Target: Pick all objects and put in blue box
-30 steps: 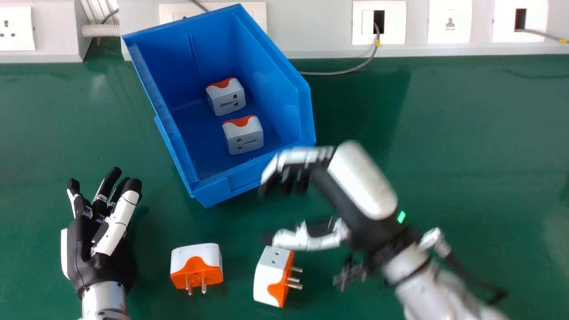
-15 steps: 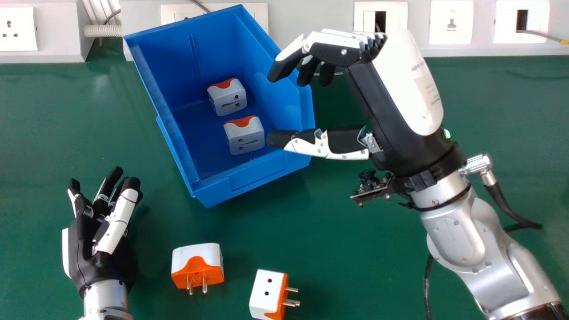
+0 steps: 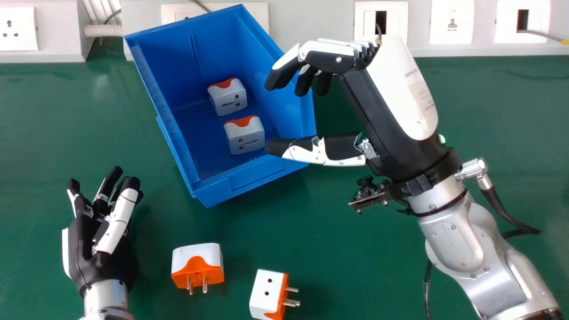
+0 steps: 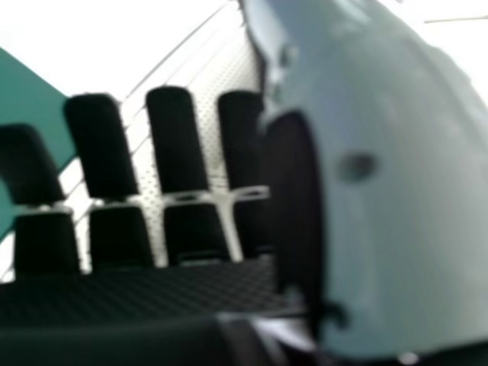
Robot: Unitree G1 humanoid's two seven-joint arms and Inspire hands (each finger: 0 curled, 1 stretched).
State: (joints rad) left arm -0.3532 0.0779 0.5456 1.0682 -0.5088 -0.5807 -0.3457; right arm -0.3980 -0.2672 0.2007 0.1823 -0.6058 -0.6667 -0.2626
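In the head view, a deep blue plastic box [image 3: 255,175] with smooth, slanted walls sits askew left of centre, reaching the upper edge of the frame. Two of the task's adapters are inside it: a boxy white adapter with an orange cap [image 3: 227,97] near the middle of the floor, and a matching white adapter with socket holes [image 3: 244,135] closer to the near wall. Two others lie on the smooth dark green surface [image 3: 355,249]. The white-and-orange adapter with its metal pins toward the lower edge [image 3: 197,264] is at lower left of centre; the blocky white adapter with its pins pointing right [image 3: 266,293] is at the bottom, near the middle. By that count the job looks half done, with two pieces left to collect.

The black and white right hand [image 3: 378,111] is over the box's right side, partly open and holding nothing, its thumb well apart from the fingers. The black and white left hand [image 3: 100,262] rests at lower left, loosely open and empty.

In the right hand view, matte black, round-ended fingers [image 4: 174,141] extend from a finely ridged black palm [image 4: 152,293], beside the glossy pale casing of the thumb [image 4: 396,191]. Past them is a pale panel dotted with small holes [image 4: 229,76].
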